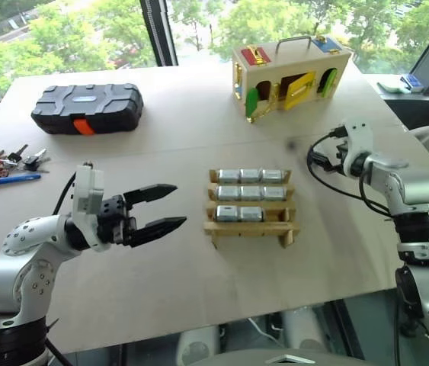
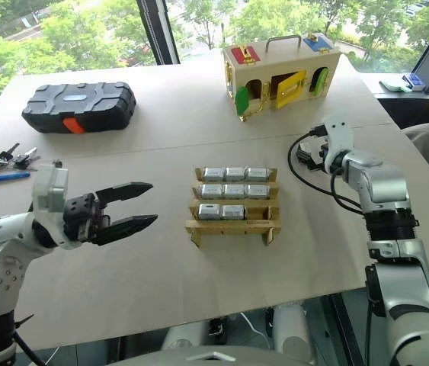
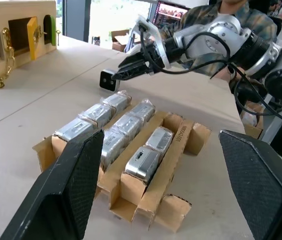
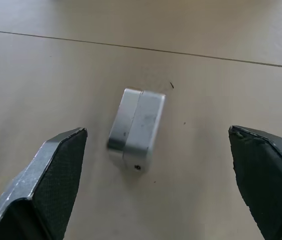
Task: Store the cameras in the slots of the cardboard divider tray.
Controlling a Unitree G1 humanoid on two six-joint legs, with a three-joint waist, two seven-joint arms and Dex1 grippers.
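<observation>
One camera (image 4: 136, 128) lies loose on the table beyond the cardboard divider tray (image 1: 249, 226), where eight sit slotted. The right gripper (image 4: 158, 185) hovers over it, wide open and empty; the left gripper (image 1: 161, 207) is open, empty. A skewed close could knock it away

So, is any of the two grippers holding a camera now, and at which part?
No. Both grippers are open and empty. The right gripper hovers over one loose camera on the table without touching it; the left gripper is beside the cardboard divider tray.
</observation>
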